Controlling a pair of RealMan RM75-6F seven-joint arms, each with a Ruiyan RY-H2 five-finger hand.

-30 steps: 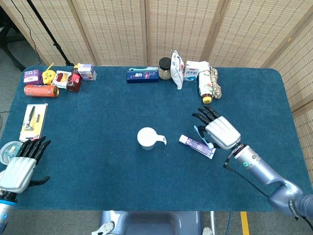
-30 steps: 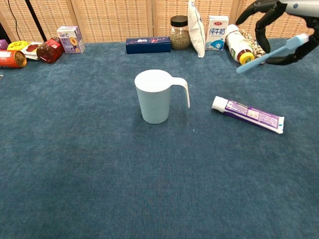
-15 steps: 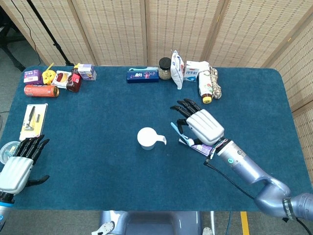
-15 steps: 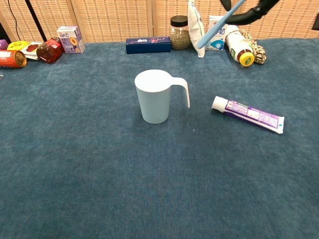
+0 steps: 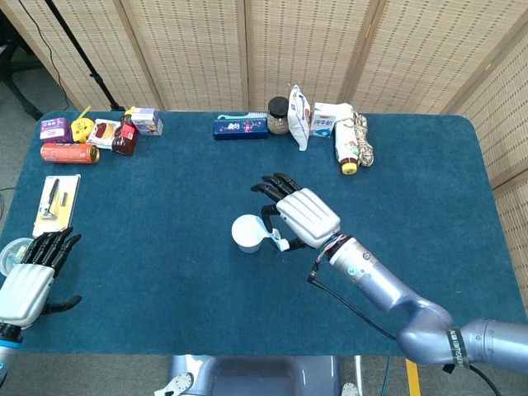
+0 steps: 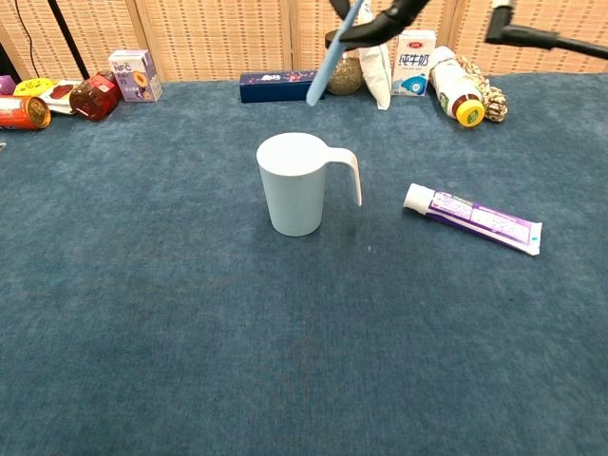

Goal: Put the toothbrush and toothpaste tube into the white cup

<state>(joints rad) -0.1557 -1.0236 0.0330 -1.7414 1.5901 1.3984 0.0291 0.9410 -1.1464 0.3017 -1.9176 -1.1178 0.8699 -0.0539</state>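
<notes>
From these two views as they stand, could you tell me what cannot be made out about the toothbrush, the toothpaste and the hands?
- Toothbrush: chest view cuts off its upper end and the right hand's grip at the top edge; head view hides part of it under that hand.
- Toothpaste tube: the right arm covers it in the head view.
- Left hand: absent from the chest view.

White cup (image 6: 296, 185), light-blue toothbrush (image 6: 329, 64), teal tablecloth (image 6: 190, 323)
</notes>
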